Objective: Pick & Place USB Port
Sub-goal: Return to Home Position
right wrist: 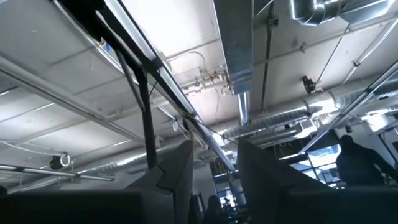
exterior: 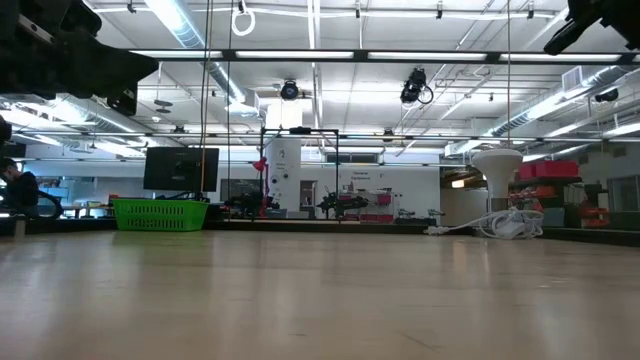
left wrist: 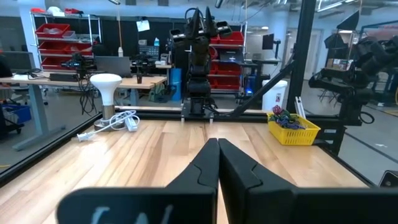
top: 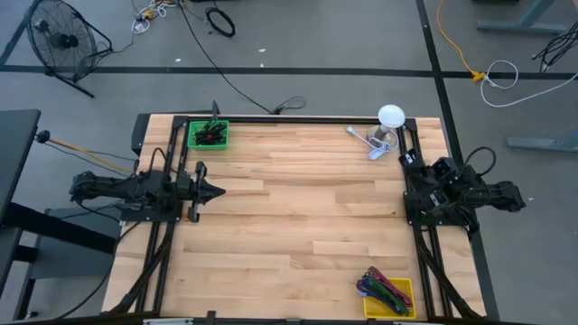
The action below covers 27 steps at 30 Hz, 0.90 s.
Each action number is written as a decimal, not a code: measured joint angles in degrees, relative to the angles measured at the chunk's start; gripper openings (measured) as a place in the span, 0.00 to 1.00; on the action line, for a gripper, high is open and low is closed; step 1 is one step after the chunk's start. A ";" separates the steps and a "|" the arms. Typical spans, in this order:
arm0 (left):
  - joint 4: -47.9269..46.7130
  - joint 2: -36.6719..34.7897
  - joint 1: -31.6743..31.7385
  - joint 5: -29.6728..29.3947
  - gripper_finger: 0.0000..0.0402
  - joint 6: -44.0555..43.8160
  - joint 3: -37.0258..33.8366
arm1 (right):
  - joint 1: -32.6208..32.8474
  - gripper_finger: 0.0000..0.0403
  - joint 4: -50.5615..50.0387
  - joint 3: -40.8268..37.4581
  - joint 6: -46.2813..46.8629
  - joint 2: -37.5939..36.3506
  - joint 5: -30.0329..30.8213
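- L claw [left wrist: 217,148]: fingers pressed together, empty, well above tabletop [top: 307,208].
- R claw [right wrist: 214,171]: fingers parted, empty, aimed at ceiling.
- Black cables [top: 209,135] in green bin [top: 191,136]; coloured cables [top: 383,286] in yellow bin [left wrist: 296,133].
- Risk: R arm may snag nearby lamp cord [left wrist: 115,121] while homing.

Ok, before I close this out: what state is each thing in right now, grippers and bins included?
Left gripper: fingers shut, empty, at the left side of the table.
Right gripper: fingers open, empty, aimed at the ceiling, arm folded at the right side.
Green bin: upright, holds black cables.
Yellow bin: upright, holds coloured cables.
White lamp: upright, its cord loose beside it.
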 joint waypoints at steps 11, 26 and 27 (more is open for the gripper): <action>0.02 0.00 0.11 0.00 0.02 0.00 0.00 | -0.02 0.32 -4.80 0.00 -7.38 0.06 -1.88; 0.04 0.00 3.40 0.01 0.02 0.02 0.00 | -0.02 0.32 -41.13 0.00 -10.68 0.09 -7.69; 0.04 0.02 3.39 0.00 0.02 0.00 0.00 | -0.02 0.32 -42.52 -0.04 -11.03 0.19 -7.46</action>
